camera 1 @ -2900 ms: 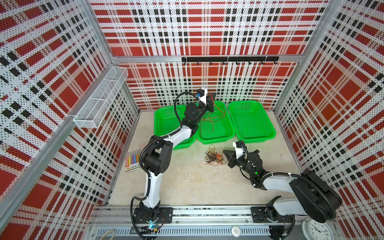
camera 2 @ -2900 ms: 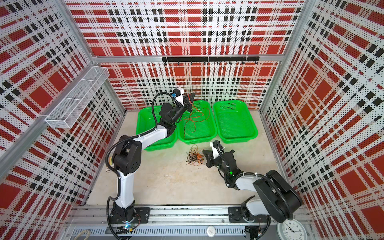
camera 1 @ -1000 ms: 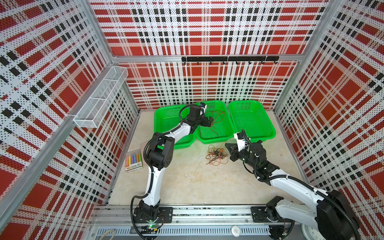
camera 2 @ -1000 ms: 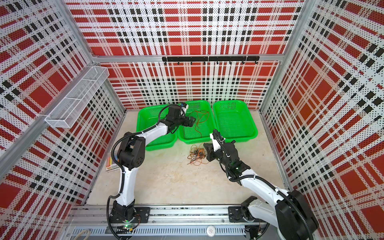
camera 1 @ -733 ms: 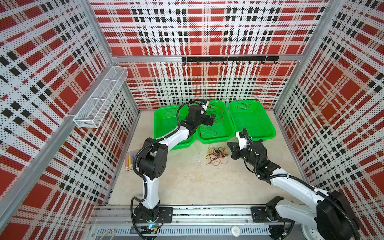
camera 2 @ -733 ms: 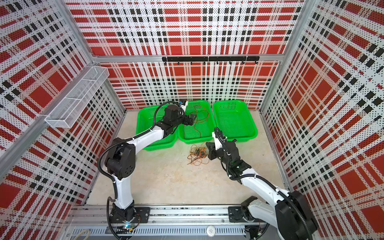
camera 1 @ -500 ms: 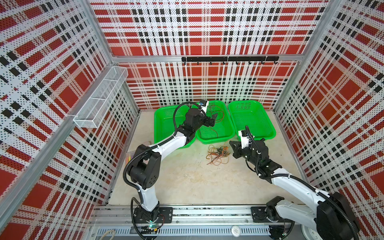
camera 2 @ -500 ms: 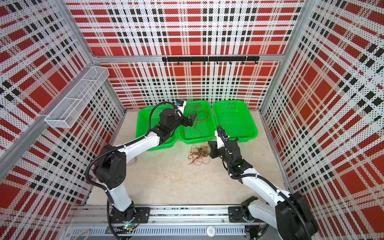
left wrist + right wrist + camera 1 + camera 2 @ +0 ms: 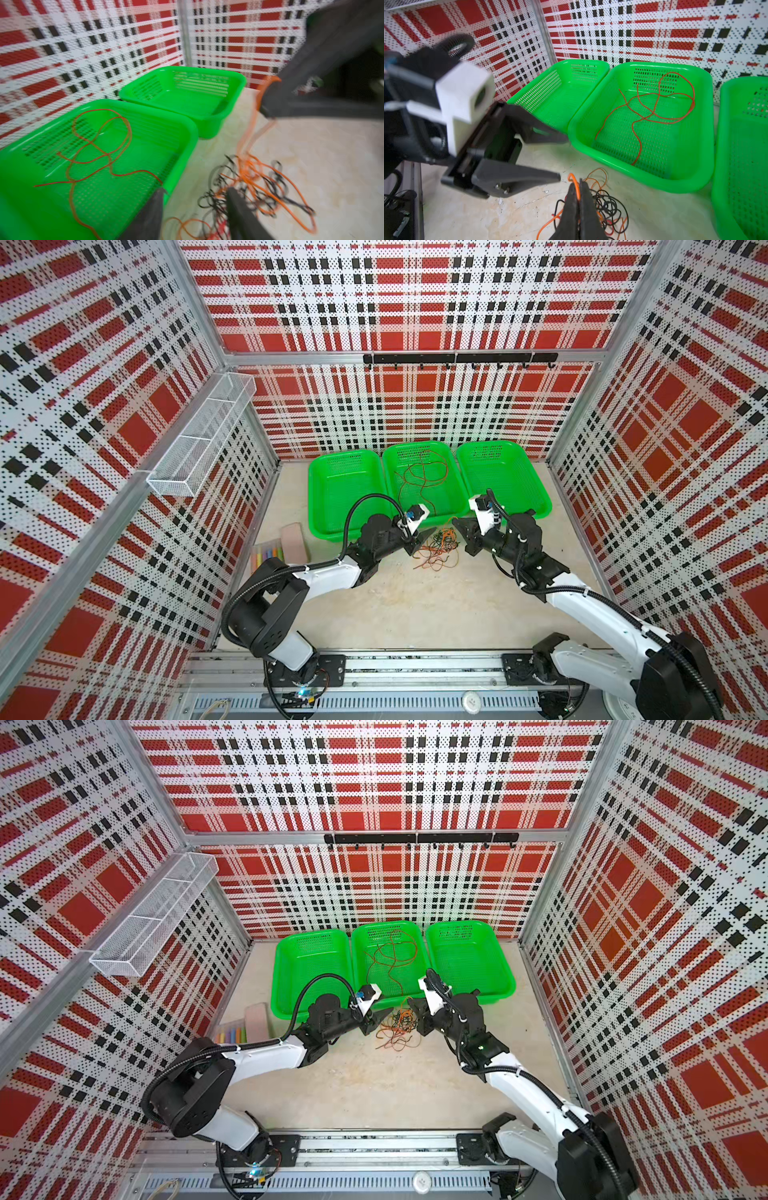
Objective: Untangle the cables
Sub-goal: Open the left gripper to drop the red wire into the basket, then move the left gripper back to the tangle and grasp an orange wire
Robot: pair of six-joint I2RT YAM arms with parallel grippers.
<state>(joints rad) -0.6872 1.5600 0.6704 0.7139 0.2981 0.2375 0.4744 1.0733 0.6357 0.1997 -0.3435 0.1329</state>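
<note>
The cables (image 9: 438,549) (image 9: 397,1029) lie as a small tangle of black, orange and red wire on the table in front of the baskets. My right gripper (image 9: 454,521) (image 9: 578,182) is shut on an orange cable (image 9: 572,176) at the tangle's right edge, and that strand (image 9: 249,128) rises from the heap to its tips. My left gripper (image 9: 424,541) (image 9: 195,191) is open at the tangle's left edge, with black and orange loops between and beside its fingers. Two red cables lie loose in the middle green basket (image 9: 415,444).
Three green baskets stand in a row at the back: the left basket (image 9: 340,489) and right basket (image 9: 503,481) hold nothing. A box of coloured chalks (image 9: 266,556) and a pink block (image 9: 293,537) lie at the left. A mesh shelf (image 9: 203,439) hangs on the left wall.
My left gripper has come down from over the middle basket to the tangle, its jaws narrowing. Two red cables now lie in that basket. My right gripper stays shut on the orange cable.
</note>
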